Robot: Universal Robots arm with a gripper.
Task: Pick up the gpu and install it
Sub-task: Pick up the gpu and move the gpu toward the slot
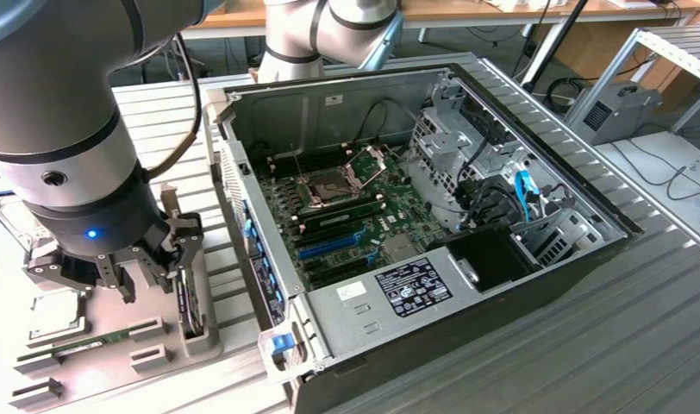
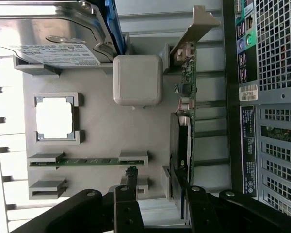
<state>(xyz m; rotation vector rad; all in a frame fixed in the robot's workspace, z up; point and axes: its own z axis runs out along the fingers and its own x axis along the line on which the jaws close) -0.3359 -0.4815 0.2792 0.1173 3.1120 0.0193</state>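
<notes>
**Item: gpu (image 2: 180, 145), awaiting pick-up.**

- Location: stands on its long edge in a slot of the grey parts tray (image 2: 102, 131), along the tray edge nearest the computer case (image 1: 557, 293); metal bracket at the end away from the arm.
- Reason for stance, as judged: upright on edge, both flat faces are free for a pinch from above; laid flat it would offer only its rim.
- Claw (image 2: 160, 194): part open, holding nothing; hangs low over the card's near end, seemingly one finger to each side, one of them close by the black fan block; whether it touches cannot be told.
- Reason for opening, as judged: room to straddle board and fan block together.
- Other tray stock, each in its own recess, well apart from the claw's path: hard drive (image 2: 48, 29) at the far corner; square chip (image 2: 55, 118) mid-tray; memory stick (image 2: 92, 163) on edge.
- Destination: case lies on its side on the table (image 1: 626, 345), panel off, motherboard (image 1: 350, 216) facing up, so a card can go straight down; blue slots (image 1: 327, 246) bare; gpu not yet installed.
</notes>
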